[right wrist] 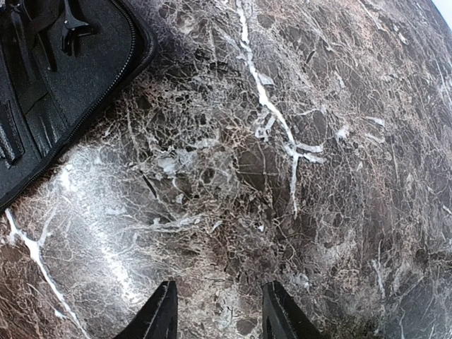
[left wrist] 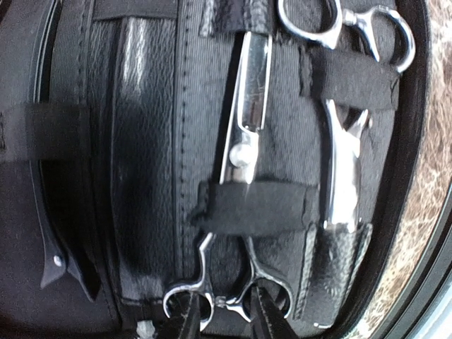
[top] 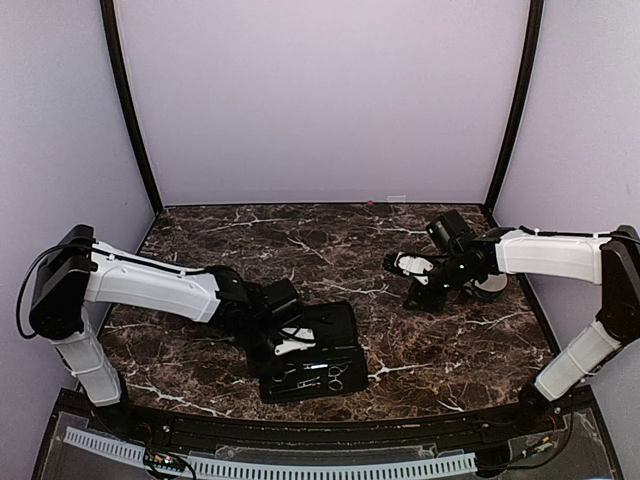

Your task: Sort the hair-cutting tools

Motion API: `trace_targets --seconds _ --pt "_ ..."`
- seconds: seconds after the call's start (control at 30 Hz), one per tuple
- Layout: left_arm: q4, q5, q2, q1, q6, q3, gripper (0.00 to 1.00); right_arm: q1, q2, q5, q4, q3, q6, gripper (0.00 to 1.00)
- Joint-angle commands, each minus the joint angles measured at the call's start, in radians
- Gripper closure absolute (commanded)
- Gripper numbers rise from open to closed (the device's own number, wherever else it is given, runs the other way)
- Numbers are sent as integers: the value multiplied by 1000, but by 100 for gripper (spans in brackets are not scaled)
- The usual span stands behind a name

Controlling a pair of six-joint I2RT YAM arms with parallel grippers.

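An open black case [top: 335,322] lies at the front middle of the table. Two silver scissors sit under its elastic straps: one [left wrist: 244,134] with its ring handles toward me, the other [left wrist: 342,162] with its rings at the far end. They also show in the top view [top: 320,377]. My left gripper [left wrist: 226,311] is low over the case, a fingertip [left wrist: 189,314] in each ring, part open around the joined inner sides of the near scissors' handles. My right gripper [right wrist: 219,311] is open and empty above bare marble, right of the case [right wrist: 63,85].
A white bowl [top: 492,284] sits at the right, partly hidden behind my right arm. Dark slim pieces [right wrist: 70,25] lie strapped in the case's other half. Dark marble tabletop [top: 400,350] surrounds the case; purple walls enclose the table.
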Motion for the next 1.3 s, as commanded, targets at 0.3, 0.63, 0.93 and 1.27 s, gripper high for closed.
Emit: trace_targets --seconds 0.3,0.63,0.93,1.27 --pt "56 86 82 -15 16 66 76 9 10 -2 -9 12 -10 59" --pt "53 87 93 -19 14 81 74 10 13 -5 -10 13 -12 59" --pt "42 34 41 -19 10 60 69 9 12 -5 -13 16 -10 59" --pt "26 12 7 -19 -4 57 65 11 16 -5 -17 21 -8 59"
